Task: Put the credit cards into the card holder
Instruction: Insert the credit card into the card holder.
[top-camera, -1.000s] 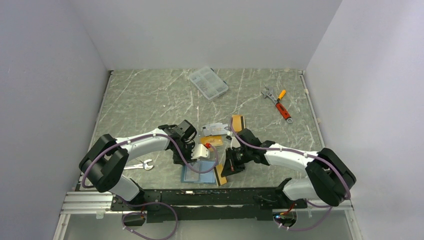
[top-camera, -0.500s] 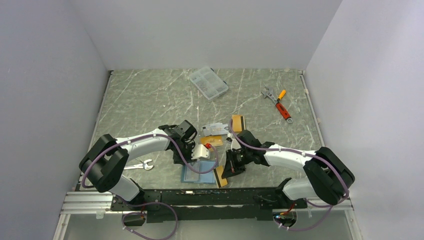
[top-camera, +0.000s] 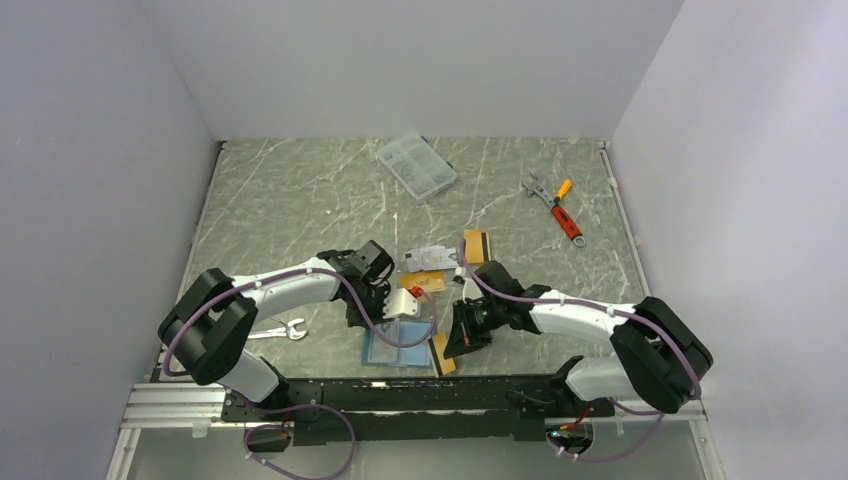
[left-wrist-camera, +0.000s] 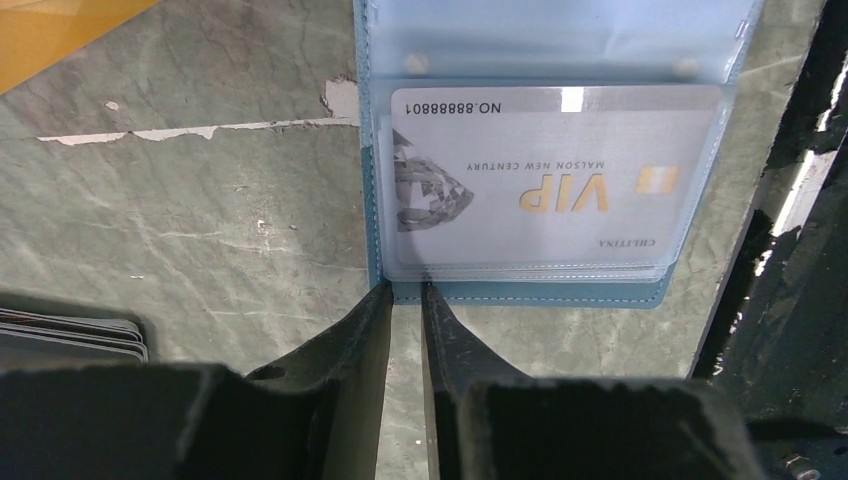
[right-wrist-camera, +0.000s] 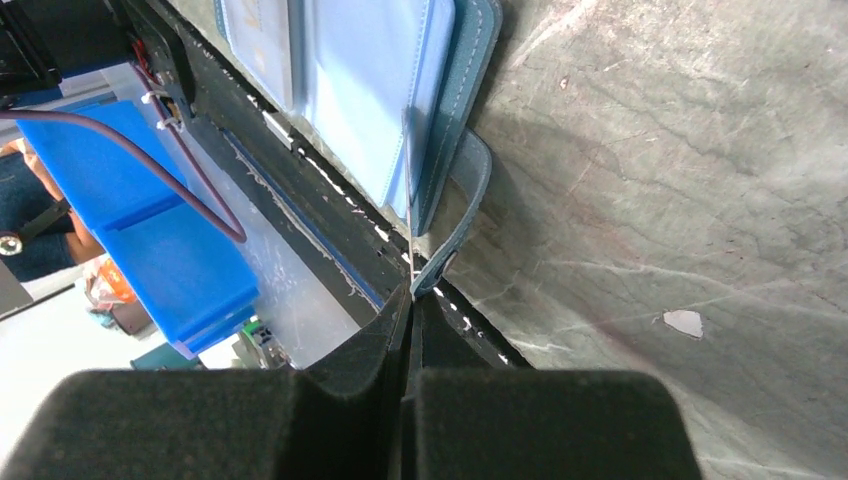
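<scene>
- My left fingers (left-wrist-camera: 405, 290) stand a narrow gap apart, with bench (top-camera: 290, 200) showing between them. Their tips sit at the far-left corner of the holder (left-wrist-camera: 520, 293); I cannot tell if they pinch it.
- The holder lies open and flat at the near edge of the bench, between the two arms.
- A silver card (left-wrist-camera: 540, 180) marked VIP sits in the holder's clear sleeve.
- My right fingers (right-wrist-camera: 412, 300) are closed on an orange card (top-camera: 441, 353), which I see edge-on from the right wrist. It stands just beside the holder's right edge, by the snap tab (right-wrist-camera: 462, 200).
- More cards (top-camera: 428, 262) lie loose on the bench just beyond the holder, with another orange one (top-camera: 475, 245) next to them.
- From the left wrist I see a small stack of cards (left-wrist-camera: 70, 332) to the left of the fingers.
- A clear box (top-camera: 417, 165) sits at the far side, a wrench (top-camera: 283, 330) near the left arm, and an orange-handled tool (top-camera: 563, 215) far right.
</scene>
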